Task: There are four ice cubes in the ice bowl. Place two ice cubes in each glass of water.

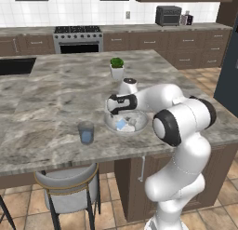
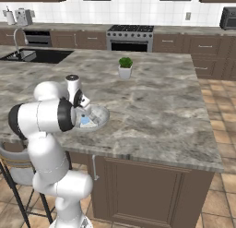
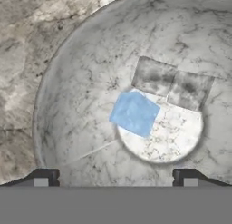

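Ice cubes in grey ice bowl; tumbler left.

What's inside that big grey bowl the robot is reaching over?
The ice bowl holds one blue ice cube and two greyish cubes. The arm covers part of the bowl from the base cameras.

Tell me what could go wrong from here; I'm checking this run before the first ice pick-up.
The hand hangs open over the ice bowl. The blue ice cube lies close to two greyer cubes, so closing may catch or push a neighbour. The bowl's sloped wall could let a cube slide away from the fingers. The glass of water is narrow and stands apart, to the bowl's left, so a drop may miss it.
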Controlling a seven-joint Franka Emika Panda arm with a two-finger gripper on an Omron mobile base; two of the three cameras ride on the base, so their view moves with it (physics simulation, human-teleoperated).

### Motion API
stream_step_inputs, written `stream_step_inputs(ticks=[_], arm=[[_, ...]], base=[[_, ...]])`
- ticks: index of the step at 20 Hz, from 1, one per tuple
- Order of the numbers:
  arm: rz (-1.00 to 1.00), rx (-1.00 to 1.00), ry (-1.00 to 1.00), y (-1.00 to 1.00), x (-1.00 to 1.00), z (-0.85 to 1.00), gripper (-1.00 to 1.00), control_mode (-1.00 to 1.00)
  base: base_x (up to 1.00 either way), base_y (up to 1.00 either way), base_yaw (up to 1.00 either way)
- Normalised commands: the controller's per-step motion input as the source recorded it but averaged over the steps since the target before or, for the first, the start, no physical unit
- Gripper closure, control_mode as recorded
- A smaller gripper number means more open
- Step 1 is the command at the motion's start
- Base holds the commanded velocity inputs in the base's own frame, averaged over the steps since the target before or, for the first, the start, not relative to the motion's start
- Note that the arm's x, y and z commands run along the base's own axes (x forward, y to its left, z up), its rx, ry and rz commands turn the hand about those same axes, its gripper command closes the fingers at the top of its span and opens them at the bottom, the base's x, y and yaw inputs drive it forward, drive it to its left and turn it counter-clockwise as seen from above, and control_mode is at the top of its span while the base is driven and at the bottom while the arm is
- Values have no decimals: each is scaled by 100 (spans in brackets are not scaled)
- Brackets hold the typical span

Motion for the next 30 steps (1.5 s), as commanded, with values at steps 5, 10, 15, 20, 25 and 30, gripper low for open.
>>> stream_step_inputs(ticks=[5, 10, 15, 20, 25, 30], arm=[[-27, 1, 15, -31, 5, -14, -100, -100], [-5, 0, 4, -62, 2, -21, -100, -100], [0, 1, 0, -4, 26, -9, -100, -100], [0, 5, 0, 0, 35, -19, -100, -100], [0, 6, 0, 6, 18, -18, -100, -100], [0, 1, 0, 30, -5, -3, -100, -100]], base=[[0, 0, 0], [0, 0, 0], [0, 0, 0], [0, 0, 0], [0, 0, 0], [0, 0, 0]])
